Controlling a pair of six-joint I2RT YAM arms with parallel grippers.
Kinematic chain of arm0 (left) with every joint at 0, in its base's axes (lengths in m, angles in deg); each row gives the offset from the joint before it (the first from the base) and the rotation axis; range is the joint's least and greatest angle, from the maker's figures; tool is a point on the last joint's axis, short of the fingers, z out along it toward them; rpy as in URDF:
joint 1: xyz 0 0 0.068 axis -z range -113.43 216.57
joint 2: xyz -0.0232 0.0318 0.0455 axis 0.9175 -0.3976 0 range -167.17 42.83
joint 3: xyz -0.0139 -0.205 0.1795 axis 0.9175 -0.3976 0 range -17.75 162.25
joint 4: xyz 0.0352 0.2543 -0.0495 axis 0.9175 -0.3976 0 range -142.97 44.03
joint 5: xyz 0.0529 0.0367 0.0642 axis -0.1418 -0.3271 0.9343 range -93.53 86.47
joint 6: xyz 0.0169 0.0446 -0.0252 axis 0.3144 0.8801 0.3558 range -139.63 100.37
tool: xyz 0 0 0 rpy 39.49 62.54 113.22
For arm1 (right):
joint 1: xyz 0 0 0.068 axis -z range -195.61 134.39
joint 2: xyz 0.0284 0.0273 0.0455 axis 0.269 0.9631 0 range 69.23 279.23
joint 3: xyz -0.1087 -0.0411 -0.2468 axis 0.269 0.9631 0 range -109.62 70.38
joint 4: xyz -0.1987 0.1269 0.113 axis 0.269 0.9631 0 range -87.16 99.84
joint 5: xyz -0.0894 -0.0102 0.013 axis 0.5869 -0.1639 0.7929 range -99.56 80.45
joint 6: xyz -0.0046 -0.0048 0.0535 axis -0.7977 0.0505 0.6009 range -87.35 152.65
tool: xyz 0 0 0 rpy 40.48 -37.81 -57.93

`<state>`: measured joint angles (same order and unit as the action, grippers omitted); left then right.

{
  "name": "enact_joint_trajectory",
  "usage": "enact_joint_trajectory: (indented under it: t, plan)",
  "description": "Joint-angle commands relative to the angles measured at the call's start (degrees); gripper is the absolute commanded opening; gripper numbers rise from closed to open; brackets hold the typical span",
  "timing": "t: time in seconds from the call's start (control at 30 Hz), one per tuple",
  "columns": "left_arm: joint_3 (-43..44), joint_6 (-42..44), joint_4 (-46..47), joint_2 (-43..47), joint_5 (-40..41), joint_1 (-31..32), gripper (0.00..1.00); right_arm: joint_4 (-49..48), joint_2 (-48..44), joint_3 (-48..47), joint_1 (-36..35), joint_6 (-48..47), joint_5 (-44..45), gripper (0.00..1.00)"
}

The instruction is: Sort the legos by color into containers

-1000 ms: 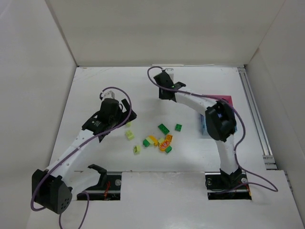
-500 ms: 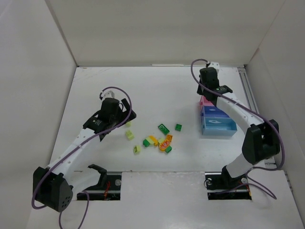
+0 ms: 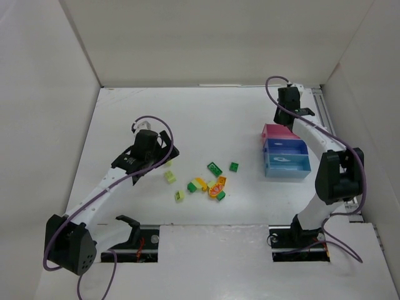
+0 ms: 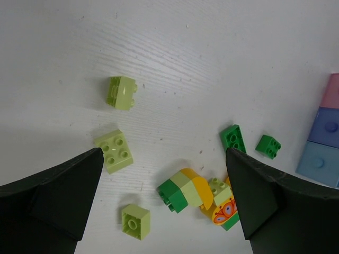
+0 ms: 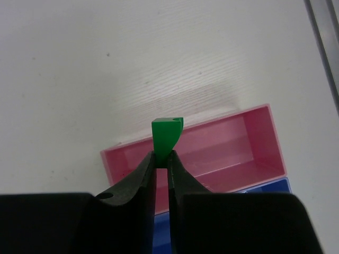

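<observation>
My right gripper is shut on a dark green lego, held above the magenta-pink container near its left end. The containers sit in a row at the right: pink, dark blue, light blue, with the right gripper over the pink end. My left gripper hangs open above the loose legos: pale green bricks, a green, pale and yellow clump, an orange printed piece and two dark green bricks.
White walls close in the table on the left, back and right. A metal rail runs along the right side, just past the containers. The scattered legos lie mid-table between the two arms.
The right arm has swung from the table's middle back over to the right and now hovers above the pink container. The left arm has barely moved.
</observation>
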<state>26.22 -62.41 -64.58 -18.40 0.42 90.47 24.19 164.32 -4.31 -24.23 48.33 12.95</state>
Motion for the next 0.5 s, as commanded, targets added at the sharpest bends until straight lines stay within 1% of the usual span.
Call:
enact_joint_trajectory:
  t: [0.0, 0.17, 0.37, 0.4, 0.47]
  plan:
    - [-1.16, -1.51, 1.12, 0.24, 0.54, -0.35, 1.00, 2.39, 2.38, -2.82, 0.36, -0.13, 0.87, 0.02]
    - [-2.92, -2.74, 1.12, 0.24, 1.06, -0.35, 1.00, 2.91, 3.52, -2.82, 2.11, 1.10, -0.53, 0.03]
    - [-4.15, -3.27, 1.65, -0.29, 1.06, -0.35, 1.00, 3.26, 5.46, -2.30, 2.12, 2.34, -1.76, 0.12]
    - [-4.15, -3.27, 1.65, -0.29, 1.06, -0.35, 1.00, 3.27, 5.46, -2.30, 2.12, 2.34, -1.76, 0.17]
    - [-4.15, -3.79, 1.65, -0.29, 1.06, -0.35, 1.00, 3.79, 5.99, -2.30, 2.12, 2.34, -1.76, 0.17]
